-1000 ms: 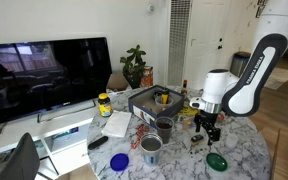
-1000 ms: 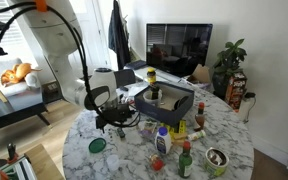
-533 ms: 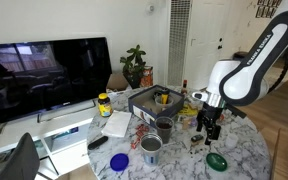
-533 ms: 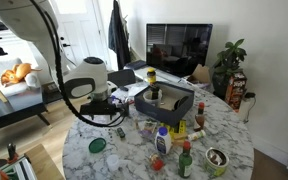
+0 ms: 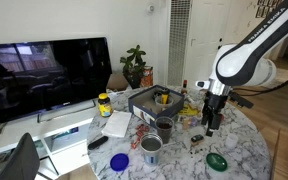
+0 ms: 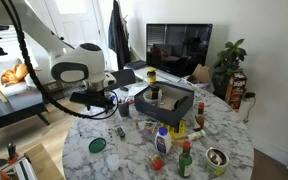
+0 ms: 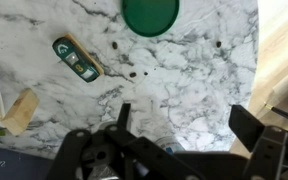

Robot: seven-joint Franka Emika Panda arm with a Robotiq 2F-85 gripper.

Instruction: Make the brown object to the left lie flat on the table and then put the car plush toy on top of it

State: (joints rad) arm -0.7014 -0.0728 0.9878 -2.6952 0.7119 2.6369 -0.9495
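My gripper (image 7: 184, 115) is open and empty, hovering above the marble table (image 7: 194, 70). It also shows in both exterior views (image 5: 210, 122) (image 6: 110, 100). A small dark green toy (image 7: 76, 60) lies on the table ahead and to the left of the jaws; it also shows in both exterior views (image 5: 197, 141) (image 6: 122, 132). A tan brown block (image 7: 19, 110) lies at the left edge of the wrist view. I cannot tell whether it lies flat.
A green lid (image 7: 151, 14) (image 5: 216, 160) (image 6: 97, 146) lies near the table edge (image 7: 269, 60). A grey bin (image 5: 154, 100) (image 6: 166, 101) stands mid-table. Cups (image 5: 151, 148), a blue lid (image 5: 119, 160) and bottles (image 6: 162, 140) crowd the rest.
The arm has lifted up and back from the table surface, and the gripper now hangs higher above the small toy and green lid. The objects on the table have not moved.
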